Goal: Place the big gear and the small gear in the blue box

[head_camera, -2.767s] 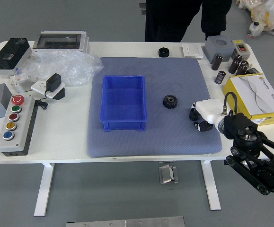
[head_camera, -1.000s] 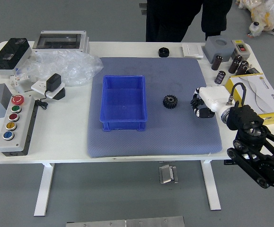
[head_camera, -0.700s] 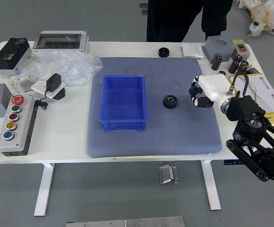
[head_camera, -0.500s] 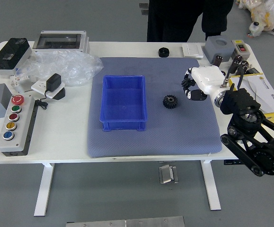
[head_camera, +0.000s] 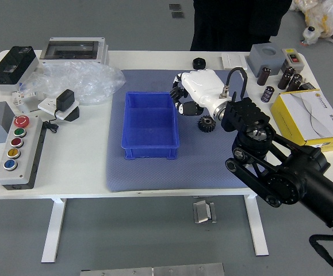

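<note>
R robot hand (head_camera: 199,92) near blue box (head_camera: 150,153) R edge, grasp unclear, mat (head_camera: 183,175) rm nearside

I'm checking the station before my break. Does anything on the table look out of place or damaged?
Nothing looks spilled or damaged. The one untidy thing is the crumpled clear plastic, lying loose left of the blue box and reaching the mat.

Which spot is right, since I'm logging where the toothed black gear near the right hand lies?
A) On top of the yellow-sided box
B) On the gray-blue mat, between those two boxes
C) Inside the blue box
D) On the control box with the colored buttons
B: the toothed black gear sits on the gray-blue mat, outside the blue box.
</note>
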`<state>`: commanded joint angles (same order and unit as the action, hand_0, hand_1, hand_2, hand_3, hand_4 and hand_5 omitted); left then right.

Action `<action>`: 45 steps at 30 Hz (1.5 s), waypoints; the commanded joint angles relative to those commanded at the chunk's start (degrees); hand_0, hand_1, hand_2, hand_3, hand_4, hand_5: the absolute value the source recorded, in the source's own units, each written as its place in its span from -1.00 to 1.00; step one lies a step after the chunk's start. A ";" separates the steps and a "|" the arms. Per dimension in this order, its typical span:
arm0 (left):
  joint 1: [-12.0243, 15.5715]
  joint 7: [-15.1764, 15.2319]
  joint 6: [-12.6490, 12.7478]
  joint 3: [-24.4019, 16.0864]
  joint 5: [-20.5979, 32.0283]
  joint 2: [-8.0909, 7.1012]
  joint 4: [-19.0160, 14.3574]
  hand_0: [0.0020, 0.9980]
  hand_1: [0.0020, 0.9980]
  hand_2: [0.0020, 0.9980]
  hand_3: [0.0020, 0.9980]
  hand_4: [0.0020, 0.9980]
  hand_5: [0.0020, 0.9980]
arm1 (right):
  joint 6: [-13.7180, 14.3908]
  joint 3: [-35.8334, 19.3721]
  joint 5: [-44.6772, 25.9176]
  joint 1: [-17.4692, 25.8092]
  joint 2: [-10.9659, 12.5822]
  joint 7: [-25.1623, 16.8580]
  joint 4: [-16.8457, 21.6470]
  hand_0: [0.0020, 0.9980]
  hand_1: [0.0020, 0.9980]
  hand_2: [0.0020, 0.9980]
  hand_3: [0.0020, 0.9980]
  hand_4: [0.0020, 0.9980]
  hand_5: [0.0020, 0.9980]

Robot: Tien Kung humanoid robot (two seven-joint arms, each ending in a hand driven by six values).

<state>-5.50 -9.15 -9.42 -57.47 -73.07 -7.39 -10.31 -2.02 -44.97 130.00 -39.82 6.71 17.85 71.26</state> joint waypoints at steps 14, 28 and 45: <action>-0.59 -0.12 -0.24 -0.30 -0.79 0.28 0.00 0.70 0.63 0.59 0.65 0.34 -0.38 | -4.16 1.84 0.00 -1.50 -3.89 0.16 -2.09 0.04 -0.10 0.08 0.40 0.53 0.00; -0.83 -0.09 -0.19 -0.49 -0.52 0.43 0.00 0.70 0.63 0.59 0.65 0.34 -0.38 | -4.14 0.03 0.00 -1.22 -1.39 -0.58 -1.12 0.18 0.05 0.39 0.76 0.81 0.28; -1.03 0.02 -0.03 -0.87 0.00 0.56 0.00 0.70 0.63 0.59 0.65 0.34 -0.38 | -4.46 -0.73 -5.23 0.50 9.70 -5.04 -9.52 0.25 0.15 0.42 0.68 0.73 0.10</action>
<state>-6.54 -9.13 -9.45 -58.35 -73.06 -6.83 -10.31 -6.49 -45.70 124.77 -39.32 16.41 12.81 61.75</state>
